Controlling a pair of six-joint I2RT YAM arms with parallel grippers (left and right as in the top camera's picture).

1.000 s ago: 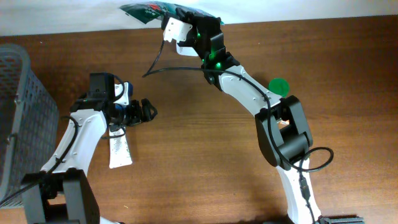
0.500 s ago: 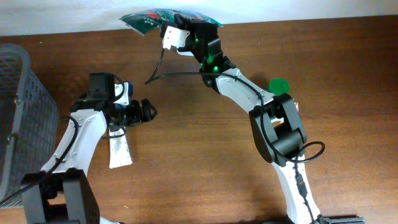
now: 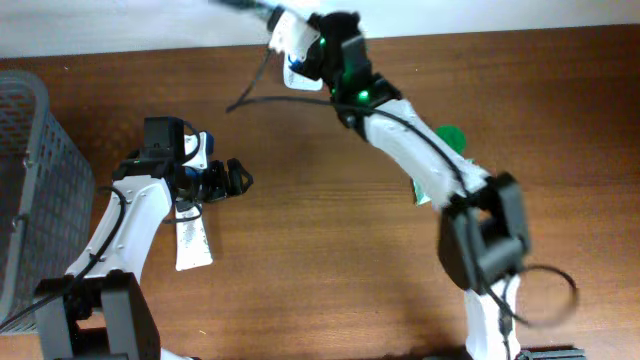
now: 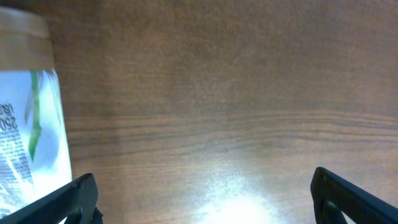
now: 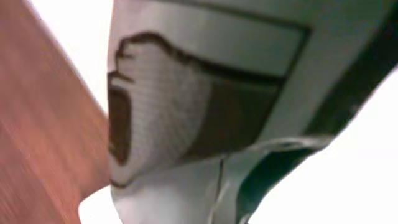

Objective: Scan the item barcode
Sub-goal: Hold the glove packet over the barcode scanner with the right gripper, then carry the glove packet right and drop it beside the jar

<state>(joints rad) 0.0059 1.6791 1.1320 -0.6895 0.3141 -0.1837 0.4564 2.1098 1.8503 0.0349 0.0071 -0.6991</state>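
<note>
One packet (image 3: 245,6), blurred, mostly out of frame at the table's (image 3: 330,270) far edge, clamped between the right gripper's (image 3: 272,16) closed fingers. Nearby, black cable (image 3: 250,93) and green disc (image 3: 450,135); white tube (image 3: 192,243) flat beside left gripper (image 3: 236,178), spread wide, holding nothing. Far left, grey mesh basket (image 3: 30,180), contents not discernible.

You have the green packet (image 3: 241,4) right at the far edge of the surface (image 3: 330,230), only a blurred dark sliver showing overhead, its pale, brown-patched face (image 5: 155,106) filling the right wrist view, blurred.

Top edge cuts off packet (image 3: 248,6) — right wrist view blurred.
</note>
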